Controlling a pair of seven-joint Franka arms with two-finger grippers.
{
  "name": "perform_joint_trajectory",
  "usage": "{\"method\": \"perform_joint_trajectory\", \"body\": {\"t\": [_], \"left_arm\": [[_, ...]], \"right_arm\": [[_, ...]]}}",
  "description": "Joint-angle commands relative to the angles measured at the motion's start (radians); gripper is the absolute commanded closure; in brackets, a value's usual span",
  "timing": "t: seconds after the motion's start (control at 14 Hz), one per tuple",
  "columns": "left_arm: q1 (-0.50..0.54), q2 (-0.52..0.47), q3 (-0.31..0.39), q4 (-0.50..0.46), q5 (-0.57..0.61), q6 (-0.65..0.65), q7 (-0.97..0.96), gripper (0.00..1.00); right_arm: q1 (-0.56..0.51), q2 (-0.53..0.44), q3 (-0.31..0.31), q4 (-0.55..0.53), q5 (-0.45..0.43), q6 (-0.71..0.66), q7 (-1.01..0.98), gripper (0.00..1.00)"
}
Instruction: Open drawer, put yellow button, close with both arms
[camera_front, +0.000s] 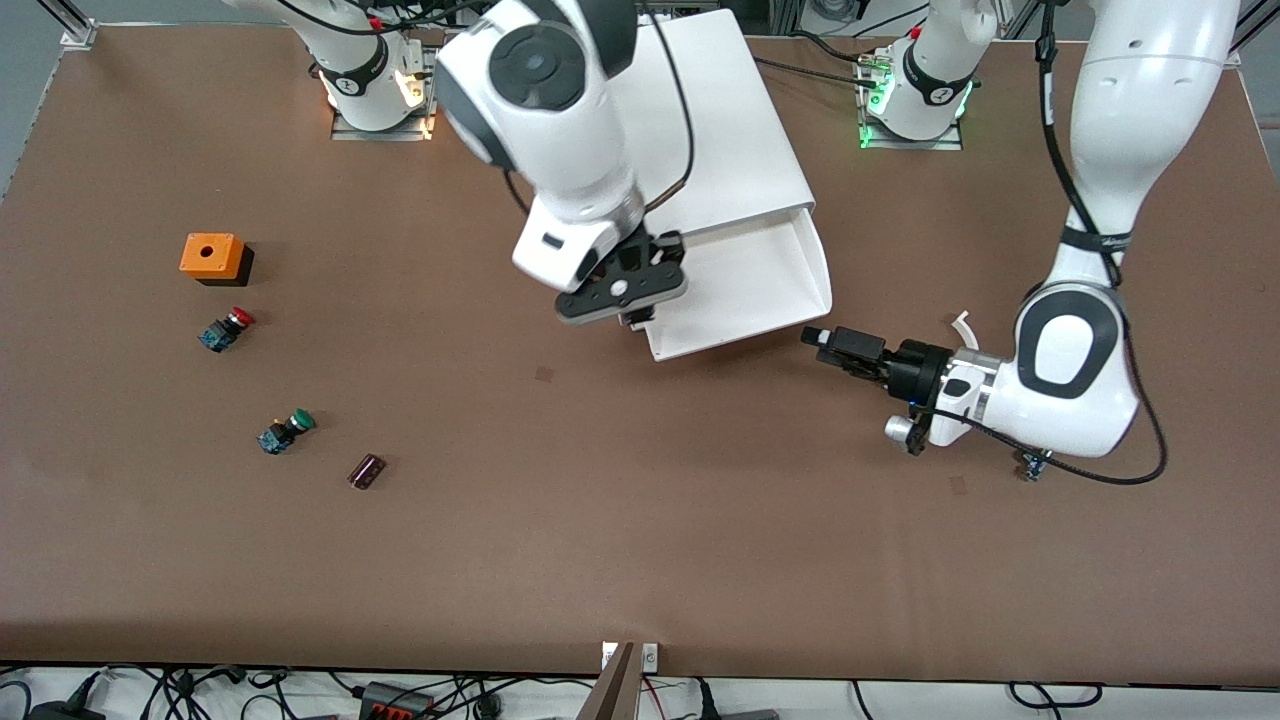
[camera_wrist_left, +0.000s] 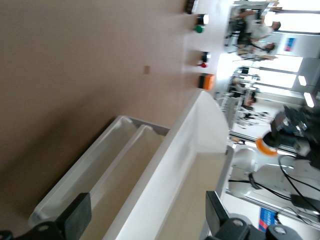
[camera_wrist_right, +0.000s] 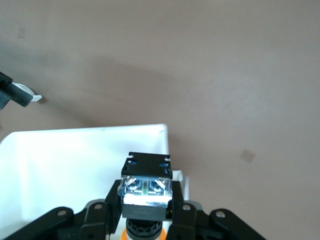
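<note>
Right gripper clamped on the yellow button, hovering over the open drawer corner — best centred over the tray, then lowered before release. Left gripper spread wide, just beside the drawer front — moving.

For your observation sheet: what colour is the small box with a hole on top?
Orange top on a black base; the front view shows it best.

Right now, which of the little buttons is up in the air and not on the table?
The yellow button, pinched in the right gripper over the open drawer. The red button and the green button lie on the table.
</note>
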Motion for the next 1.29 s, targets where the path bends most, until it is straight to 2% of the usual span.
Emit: {"method": "perform_joint_trajectory", "body": {"t": [0.0, 0.21, 0.43, 0.79, 1.14, 1.21], "left_arm": [[-0.006, -0.050, 0.012, 0.054, 0.168, -0.014, -0.180, 0.00], [-0.015, -0.050, 0.006, 0.160, 0.419, -0.039, -0.382, 0.00], [-0.034, -0.048, -0.005, 0.183, 0.687, -0.033, -0.446, 0.00], [-0.028, 0.057, 0.015, 0.318, 0.779, -0.028, -0.442, 0.00], [-0.029, 0.061, 0.013, 0.307, 0.822, -0.026, -0.553, 0.00], [-0.035, 0.061, 0.015, 0.306, 0.830, 0.001, -0.562, 0.00]], "right_arm": [[0.053, 0.014, -0.006, 0.013, -0.019, -0.009, 0.119, 1.00], [0.093, 0.042, -0.006, 0.018, -0.018, 0.000, 0.143, 1.00], [0.107, 0.086, 0.005, 0.033, -0.015, 0.045, 0.190, 1.00], [0.115, 0.138, 0.005, 0.033, -0.013, 0.126, 0.207, 1.00], [0.130, 0.164, 0.002, 0.032, -0.013, 0.134, 0.212, 1.00], [0.130, 0.164, 0.000, 0.032, -0.015, 0.134, 0.210, 0.88]]}}
